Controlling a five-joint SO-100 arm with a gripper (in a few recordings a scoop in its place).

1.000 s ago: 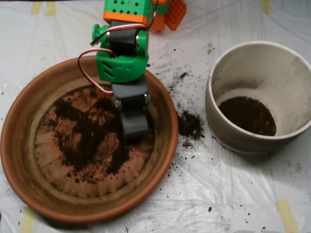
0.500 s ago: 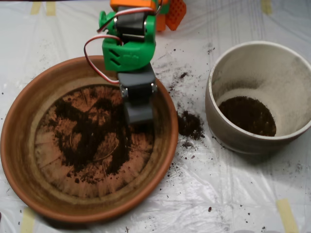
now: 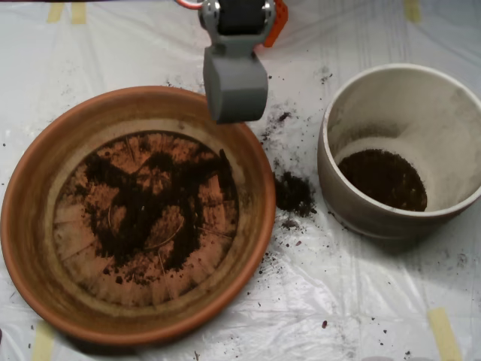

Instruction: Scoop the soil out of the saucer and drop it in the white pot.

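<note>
Loose, light, crumbly soil (image 3: pixel 146 207), thin across the saucer (image 3: pixel 26 218) floor. Grey scoop (image 3: pixel 235 89) over its upper rim, left of the white pot (image 3: pixel 338 199). Best bitten at the thickest central patch.

The saucer (image 3: pixel 30 226) lies left of the white pot (image 3: pixel 361 214), apart.

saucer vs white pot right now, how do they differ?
Colour: the saucer is orange-brown terracotta; the white pot is off-white ceramic with dusty smudges inside.
Shape: the saucer is wide and shallow; the white pot is narrower and deeper, with a thick rim.
Contents: soil in the saucer is spread thin in patches, with ridged floor showing between; soil in the pot sits as one compact dark patch at the bottom.
Shared: both are round, upright and hold soil.
</note>
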